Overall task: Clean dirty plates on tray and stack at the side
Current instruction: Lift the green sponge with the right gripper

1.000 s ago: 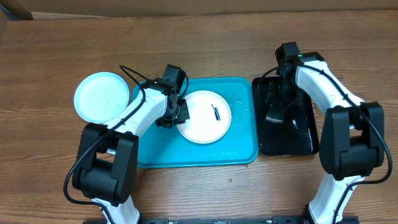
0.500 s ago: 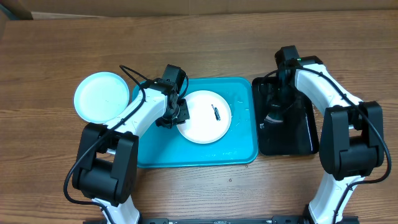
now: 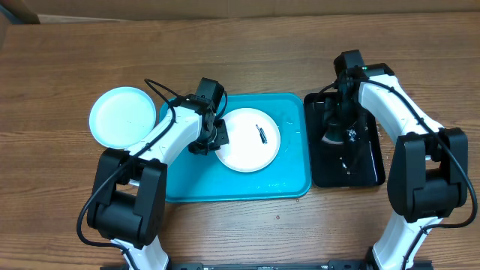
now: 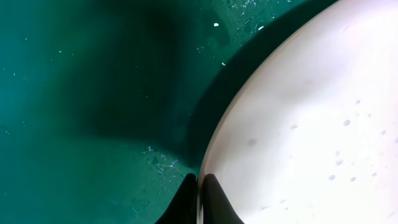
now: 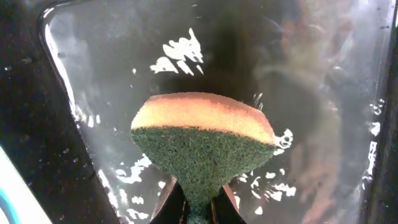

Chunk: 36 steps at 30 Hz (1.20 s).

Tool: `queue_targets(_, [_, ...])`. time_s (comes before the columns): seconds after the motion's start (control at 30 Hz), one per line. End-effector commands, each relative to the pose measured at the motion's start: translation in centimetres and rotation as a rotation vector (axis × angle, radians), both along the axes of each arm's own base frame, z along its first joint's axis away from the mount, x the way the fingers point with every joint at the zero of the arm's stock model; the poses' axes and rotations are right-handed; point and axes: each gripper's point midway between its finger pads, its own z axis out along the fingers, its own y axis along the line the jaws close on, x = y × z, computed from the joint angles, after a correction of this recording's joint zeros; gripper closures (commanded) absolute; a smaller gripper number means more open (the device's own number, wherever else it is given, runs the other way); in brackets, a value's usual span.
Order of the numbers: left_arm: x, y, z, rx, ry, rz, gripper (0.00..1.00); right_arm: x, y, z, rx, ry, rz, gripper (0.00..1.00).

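Observation:
A white plate (image 3: 247, 140) with a small dark smear (image 3: 262, 135) lies on the turquoise tray (image 3: 187, 180). My left gripper (image 3: 211, 142) is shut on its left rim; in the left wrist view the gripper (image 4: 199, 200) pinches the plate's edge (image 4: 298, 124) above the wet tray floor (image 4: 93, 93). A pale blue plate (image 3: 121, 117) sits on the table left of the tray. Over the black tray (image 3: 361, 169), my right gripper (image 3: 335, 135) is shut on a green and orange sponge (image 5: 202, 140), squeezing its lower end between the gripper (image 5: 199, 208) fingers.
The narrow black tray (image 5: 81, 56) holds a film of water and stands just right of the turquoise tray. Bare wooden table lies behind and in front of both trays. Both arms' bases stand at the near edge.
My left gripper has closed on the white plate's rim. My right gripper has shut on the sponge, which now stands off the black tray's floor.

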Motion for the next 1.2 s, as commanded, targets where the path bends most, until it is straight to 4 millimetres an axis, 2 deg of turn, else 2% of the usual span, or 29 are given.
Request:
queue_targets(0.0, [-0.6,0.0,-0.7,0.007,0.029,0.035,0.96,1.5,0.0,3.0,0.006,-0.083,0.007,0.96])
queue_targets(0.17, [-0.6,0.0,-0.7,0.0,0.036,0.108,0.95,1.5,0.0,4.1,0.002,-0.086,0.054,0.96])
queue_targets(0.27, [-0.6,0.0,-0.7,-0.002,0.037,0.107,0.88,1.5,0.0,4.0,0.003,-0.084,0.064,0.96])
queue_targets(0.3, [-0.6,0.0,-0.7,-0.002,0.037,0.107,0.88,1.4,0.0,4.0,0.002,-0.083,0.064,0.96])
queue_targets(0.37, [-0.6,0.0,-0.7,-0.001,0.037,0.105,0.96,1.4,0.0,4.0,0.002,-0.083,0.065,0.96])
queue_targets(0.57, [-0.6,0.1,-0.7,0.007,0.037,0.117,0.96,1.5,0.0,4.1,0.002,-0.084,0.063,0.96])
queue_targets(0.73, [-0.4,0.2,-0.7,0.008,0.03,0.17,0.96,0.7,-0.1,3.9,-0.001,-0.054,0.061,0.96])
queue_targets(1.0, [-0.2,0.2,-0.6,0.009,0.022,0.141,0.96,-0.8,-0.3,1.9,-0.007,-0.007,0.065,0.96])
queue_targets(1.07, [-0.2,0.2,-0.6,0.009,0.022,0.138,0.96,-0.8,-0.3,2.0,-0.007,-0.007,0.065,0.96])
queue_targets(1.17, [-0.2,0.1,-0.6,0.009,0.021,0.138,0.96,-0.5,-0.3,3.5,-0.01,-0.018,0.07,0.96])
